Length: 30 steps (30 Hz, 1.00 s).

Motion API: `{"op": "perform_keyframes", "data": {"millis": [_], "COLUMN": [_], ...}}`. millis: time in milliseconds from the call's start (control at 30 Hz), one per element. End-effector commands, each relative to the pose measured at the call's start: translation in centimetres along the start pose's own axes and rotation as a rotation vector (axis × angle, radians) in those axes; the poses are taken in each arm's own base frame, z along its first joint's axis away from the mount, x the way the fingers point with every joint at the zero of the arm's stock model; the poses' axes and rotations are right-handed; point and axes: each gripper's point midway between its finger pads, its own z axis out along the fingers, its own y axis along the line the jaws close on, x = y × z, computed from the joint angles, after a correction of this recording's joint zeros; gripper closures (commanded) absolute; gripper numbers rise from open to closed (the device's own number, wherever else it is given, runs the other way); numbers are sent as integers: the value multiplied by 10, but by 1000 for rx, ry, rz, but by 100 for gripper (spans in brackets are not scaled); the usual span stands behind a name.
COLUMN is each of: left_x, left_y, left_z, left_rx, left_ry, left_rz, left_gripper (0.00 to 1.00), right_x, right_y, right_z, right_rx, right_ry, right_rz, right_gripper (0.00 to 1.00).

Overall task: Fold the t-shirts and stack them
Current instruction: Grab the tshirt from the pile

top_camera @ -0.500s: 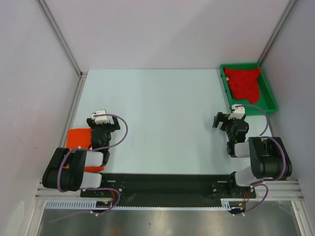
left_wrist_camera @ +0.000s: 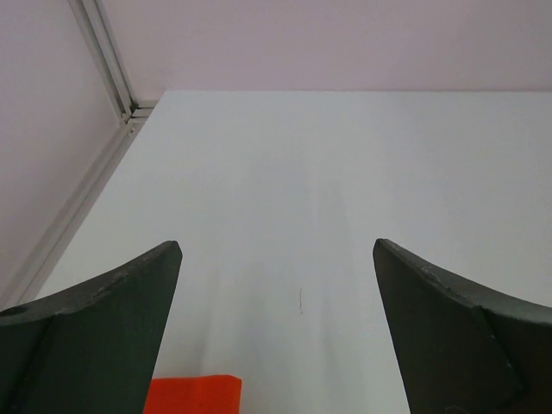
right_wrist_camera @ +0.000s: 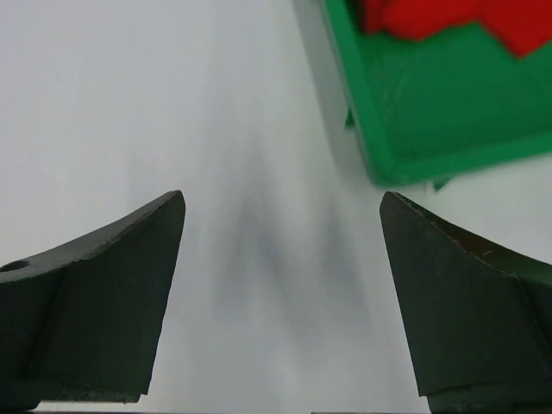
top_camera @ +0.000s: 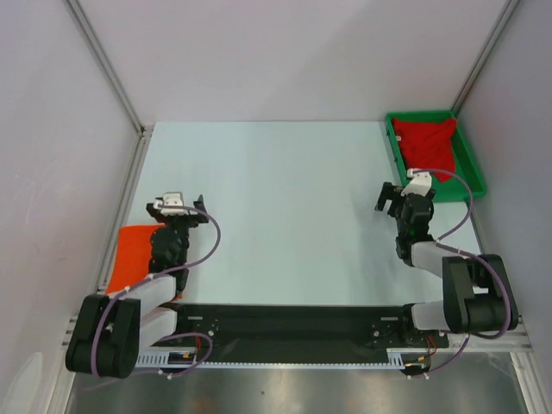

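Observation:
A bright red t-shirt (top_camera: 429, 143) lies crumpled in the green tray (top_camera: 473, 169) at the back right; its lower edge shows in the right wrist view (right_wrist_camera: 440, 19). An orange t-shirt (top_camera: 134, 252), folded into a rectangle, lies at the near left beside my left arm, with a corner in the left wrist view (left_wrist_camera: 194, 395). My left gripper (top_camera: 179, 205) is open above bare table, just right of the orange shirt. My right gripper (top_camera: 405, 194) is open too, with nothing between its fingers, a little short of the tray's near corner (right_wrist_camera: 388, 168).
White walls enclose the pale table; a metal rail (top_camera: 129, 198) runs along its left edge. The tray sits against the right wall. The arm bases and a black rail (top_camera: 285, 323) line the near edge.
Both arms have raised their grippers. The left gripper now sits higher above the table, uncovering more of the orange shirt. The right gripper moved closer to the tray.

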Motion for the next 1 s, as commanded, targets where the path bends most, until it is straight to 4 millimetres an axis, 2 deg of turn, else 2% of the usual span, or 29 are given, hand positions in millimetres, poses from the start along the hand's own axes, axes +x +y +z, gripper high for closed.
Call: {"op": "perform_keyframes", "data": {"millis": [0, 33, 67, 100, 167, 233, 267, 300, 333, 367, 400, 467, 500, 533, 600, 633, 700, 733, 800, 833, 867, 967], "left_x": [-17, -15, -9, -7, 2, 0, 1, -1, -1, -1, 0, 0, 0, -1, -2, -2, -3, -3, -9, -8, -10, -19], "left_y": [11, 14, 21, 24, 29, 29, 28, 25, 22, 18, 12, 6, 6, 12, 18, 22, 22, 20, 14, 14, 14, 16], "left_z": [-5, -7, -12, -13, -18, -20, -20, -20, -19, -16, -15, -10, -9, -9, -8, -8, -7, -6, -6, -7, -7, -11], "left_rx": [-51, -71, -119, -139, -181, -185, -182, -164, -149, -130, -100, -67, -73, -108, -150, -173, -176, -168, -128, -126, -126, -131], "left_ry": [-36, -32, -16, -8, 23, 17, 24, 26, 31, 48, 64, 98, 102, 104, 106, 107, 114, 116, 109, 116, 115, 100], "left_rz": [-15, -42, -73, -95, -147, -169, -175, -185, -189, -189, -185, -168, -178, -183, -206, -209, -211, -207, -199, -199, -199, -196], "left_gripper": [0, 0, 0, 0, 0, 0, 0, 0, 0, 0, 0, 0, 0, 0, 0, 0, 0, 0, 0, 0, 0, 0], "right_x": [-59, -66, -83, -90, -109, -120, -109, -129, -131, -120, -124, -115, -101, -110, -103, -94, -81, -65, -66, -47, -58, -52], "right_y": [-13, -8, -14, -19, -42, -53, -68, -68, -82, -94, -100, -105, -104, -102, -97, -100, -99, -99, -90, -92, -91, -96], "right_z": [1, 1, 5, 7, 15, 24, 31, 42, 49, 55, 74, 91, 105, 117, 133, 147, 159, 168, 186, 193, 202, 220], "right_rx": [189, 198, 251, 291, 418, 467, 502, 503, 540, 540, 538, 506, 484, 458, 399, 398, 367, 360, 277, 274, 262, 275], "right_ry": [-44, -48, -44, -34, -4, -1, 55, 35, 39, 110, 139, 201, 243, 232, 258, 278, 311, 341, 336, 378, 359, 362], "right_rz": [-15, -26, -29, -9, -8, 9, 18, 51, 126, 154, 194, 258, 263, 278, 300, 309, 331, 333, 342, 347, 362, 399], "right_gripper": [0, 0, 0, 0, 1, 0, 1, 3, 6, 8, 10, 8, 5, 2, 0, 0, 0, 0, 0, 1, 2, 9]}}
